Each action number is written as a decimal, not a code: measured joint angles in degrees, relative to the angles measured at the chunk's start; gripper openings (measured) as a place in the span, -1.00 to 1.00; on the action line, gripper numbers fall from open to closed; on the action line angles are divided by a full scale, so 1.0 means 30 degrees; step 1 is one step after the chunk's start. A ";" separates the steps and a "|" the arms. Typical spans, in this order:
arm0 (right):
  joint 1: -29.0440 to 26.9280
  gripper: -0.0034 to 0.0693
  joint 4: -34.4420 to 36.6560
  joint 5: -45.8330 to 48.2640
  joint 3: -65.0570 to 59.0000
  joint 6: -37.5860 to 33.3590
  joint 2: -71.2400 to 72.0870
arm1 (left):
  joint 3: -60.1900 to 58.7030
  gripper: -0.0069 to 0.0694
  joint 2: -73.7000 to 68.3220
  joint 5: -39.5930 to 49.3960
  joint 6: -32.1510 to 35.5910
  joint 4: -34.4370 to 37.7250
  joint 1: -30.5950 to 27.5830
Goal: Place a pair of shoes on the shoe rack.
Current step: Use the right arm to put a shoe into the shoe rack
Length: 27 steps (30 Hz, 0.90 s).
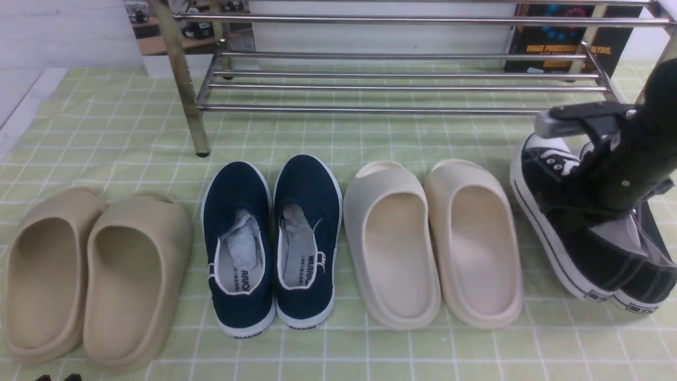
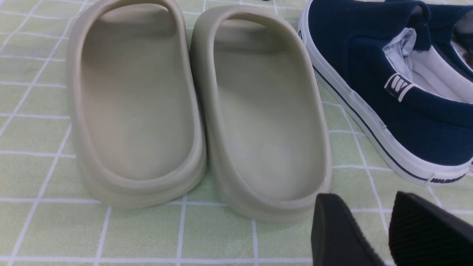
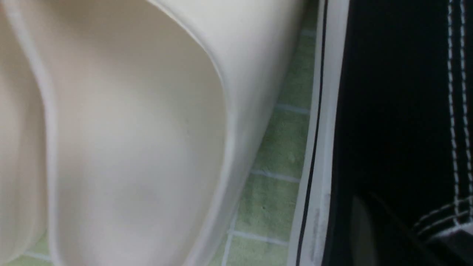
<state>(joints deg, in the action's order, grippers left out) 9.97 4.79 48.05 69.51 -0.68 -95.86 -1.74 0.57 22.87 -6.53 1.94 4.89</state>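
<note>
**Clerk:** Materials and shapes?

**Inspector:** The shoe rack was shiny round steel bars in two tiers, with four bars counted on the lower one. The tan slides and cream slides were smooth moulded foam with rounded rims. The navy slip-ons were canvas with white rubber soles and crumpled paper inside. The pair of shoes was black canvas with white laces, white stitching and striped white soles. A green checked cloth covered the worktop.

**Clerk:** Count?

**Inspector:** Four pairs in one row, eight shoes.

**Clerk:** Where was the pair of shoes?

**Inspector:** On the cloth at the row's right end, just beside the cream slides and before the rack's right end. Neither shoe was on a bar.

**Clerk:** The tools?

**Inspector:** The right tool was clenched, its tips sunk among the sneaker collars. It gripped the canvas of one sneaker. The left tool was released and empty, near the tan slides.

**Clerk:** Differences between views?

**Inspector:** Only the front view showed the rack and the whole row. The left wrist view alone showed the ribbed fingers. The right wrist view, blurred, showed a cream slide wall and a sneaker sole close up.
</note>
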 joint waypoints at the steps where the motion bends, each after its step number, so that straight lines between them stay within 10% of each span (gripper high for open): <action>1: 0.0000 -0.86 -0.0051 0.0118 0.0000 0.0000 0.0502 | 0.0000 -0.19 0.0000 0.0000 0.0000 0.0000 0.0000; 27: -0.0045 -0.86 0.0169 0.5639 2.0004 -0.1315 -1.0996 | 0.0000 -0.19 0.0000 0.0000 0.0000 0.0000 0.0000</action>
<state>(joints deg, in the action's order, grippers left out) 9.83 5.29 64.96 129.52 -4.62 -128.85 -1.74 0.57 22.87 -6.53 1.94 4.89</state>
